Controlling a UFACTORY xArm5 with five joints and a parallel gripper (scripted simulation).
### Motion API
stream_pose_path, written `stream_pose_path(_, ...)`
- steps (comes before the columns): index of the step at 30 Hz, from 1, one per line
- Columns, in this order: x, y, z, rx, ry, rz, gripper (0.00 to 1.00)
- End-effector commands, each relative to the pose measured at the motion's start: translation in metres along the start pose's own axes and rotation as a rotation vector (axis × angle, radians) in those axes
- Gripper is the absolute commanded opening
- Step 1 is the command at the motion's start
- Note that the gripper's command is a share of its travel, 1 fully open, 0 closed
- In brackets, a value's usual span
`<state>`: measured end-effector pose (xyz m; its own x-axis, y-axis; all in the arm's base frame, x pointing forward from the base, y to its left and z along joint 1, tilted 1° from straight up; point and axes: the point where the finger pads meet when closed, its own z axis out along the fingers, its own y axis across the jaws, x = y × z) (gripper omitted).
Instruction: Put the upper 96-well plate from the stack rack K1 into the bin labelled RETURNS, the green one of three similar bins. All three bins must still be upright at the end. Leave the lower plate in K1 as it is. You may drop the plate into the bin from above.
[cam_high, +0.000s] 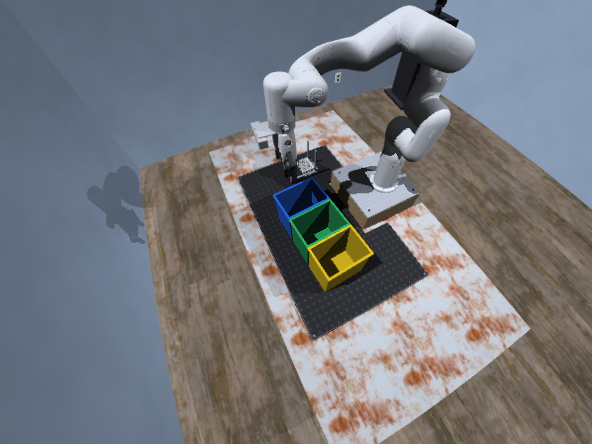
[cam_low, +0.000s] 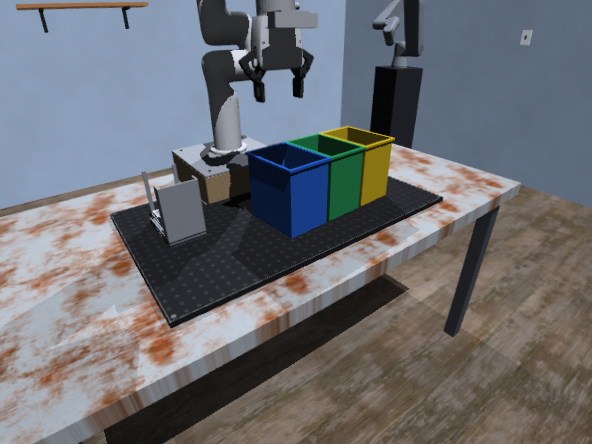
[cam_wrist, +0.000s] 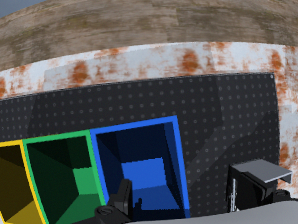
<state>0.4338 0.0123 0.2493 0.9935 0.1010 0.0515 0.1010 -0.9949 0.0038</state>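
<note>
We hold our pincer (cam_low: 278, 89) spread wide and empty, high above the desk (cam_low: 75, 320), with rack K1 (cam_low: 179, 212) and its upper plate (cam_high: 305, 164) still seated down to its left in the exterior view.

I am finding no lettering that can be read anywhere here. The green bin (cam_low: 345, 175), the blue bin (cam_low: 292, 192) and the yellow bin (cam_low: 375, 167) are showing plain walls toward every camera, with no label legible. The grey rack (cam_low: 180, 210) on the counter (cam_low: 75, 300) is also showing a blank panel, and my own arm is carrying no visible brand.
</note>
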Motion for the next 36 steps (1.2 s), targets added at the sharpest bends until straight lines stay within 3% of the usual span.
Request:
stream_pose_path(1,-0.01,0.019,0.004,0.002,-0.027,-0.102,1.0)
stream_pose_path(36,-0.085,0.149,0.042,-0.006,-0.03,-0.102,1.0)
